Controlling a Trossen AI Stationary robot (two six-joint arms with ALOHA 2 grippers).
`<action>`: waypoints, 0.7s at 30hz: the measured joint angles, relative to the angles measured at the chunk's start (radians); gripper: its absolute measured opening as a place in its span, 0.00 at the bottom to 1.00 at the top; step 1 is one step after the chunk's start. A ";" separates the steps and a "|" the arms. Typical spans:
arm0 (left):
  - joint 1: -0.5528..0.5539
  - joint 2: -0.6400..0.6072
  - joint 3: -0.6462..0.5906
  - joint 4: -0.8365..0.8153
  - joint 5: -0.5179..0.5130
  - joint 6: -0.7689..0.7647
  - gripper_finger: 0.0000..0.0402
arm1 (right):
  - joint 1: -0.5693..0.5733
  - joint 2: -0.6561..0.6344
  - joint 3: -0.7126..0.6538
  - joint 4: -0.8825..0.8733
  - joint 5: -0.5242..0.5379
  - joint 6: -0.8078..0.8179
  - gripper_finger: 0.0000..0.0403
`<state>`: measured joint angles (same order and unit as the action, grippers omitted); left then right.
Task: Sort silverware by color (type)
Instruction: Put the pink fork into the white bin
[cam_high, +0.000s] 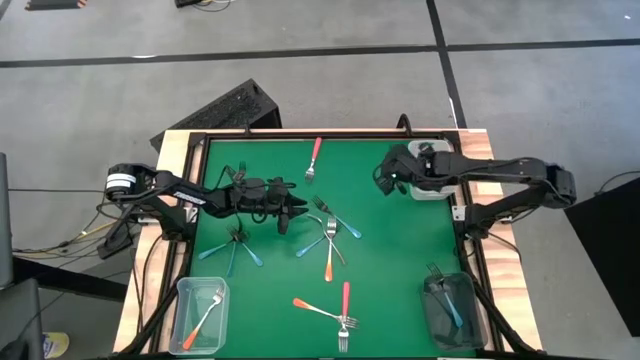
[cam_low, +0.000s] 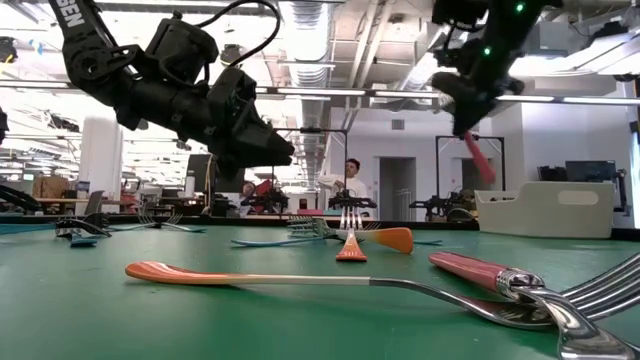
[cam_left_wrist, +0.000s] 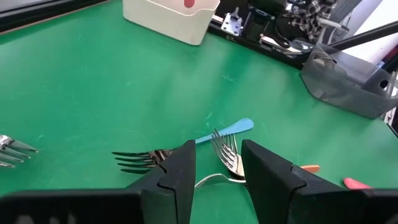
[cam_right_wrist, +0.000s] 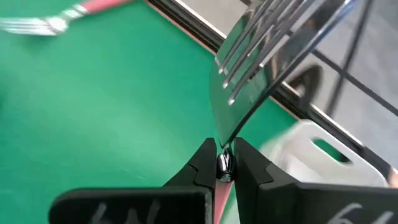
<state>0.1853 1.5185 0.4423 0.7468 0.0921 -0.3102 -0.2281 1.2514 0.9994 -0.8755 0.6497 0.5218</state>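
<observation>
Small forks with pink, orange or light blue handles lie scattered on the green table (cam_high: 400, 260). One pink fork (cam_high: 314, 158) lies near the far edge. Blue and orange ones form a cluster (cam_high: 330, 242) at the centre. My left gripper (cam_high: 295, 212) hovers open at that cluster. Its fingers stand on either side of a fork's tines (cam_left_wrist: 227, 155), beside a blue handle (cam_left_wrist: 239, 126). My right gripper (cam_high: 383, 182) is raised by the white bin (cam_high: 435, 185) at the right, shut on a pink-handled fork (cam_right_wrist: 267, 50). My right gripper pinches the fork at its neck (cam_right_wrist: 222, 163), where the metal meets the pink handle, between its two fingertips. The tines (cam_right_wrist: 249, 43) stick out ahead of the fingers. The pink handle (cam_low: 478, 158) hangs below the gripper, lifted clear of the table.
A clear bin (cam_high: 200, 315) at the near left holds an orange fork. A dark clear bin (cam_high: 450, 310) at the near right holds a blue one. More blue forks (cam_high: 235, 245) lie at the left. An orange and a pink fork (cam_high: 335, 310) lie near the front edge.
</observation>
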 joint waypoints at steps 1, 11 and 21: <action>0.000 0.000 0.000 0.002 0.000 0.000 0.29 | -0.012 0.000 0.000 -0.026 0.018 0.002 0.10; 0.000 0.000 0.000 -0.016 -0.002 -0.007 0.29 | -0.144 0.014 -0.011 -0.223 0.053 0.101 0.12; 0.000 0.000 0.000 -0.020 -0.003 -0.007 0.29 | -0.215 0.013 -0.084 -0.261 -0.020 0.137 0.26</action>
<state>0.1853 1.5185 0.4419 0.7272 0.0895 -0.3173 -0.4429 1.2648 0.9158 -1.1362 0.6302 0.6585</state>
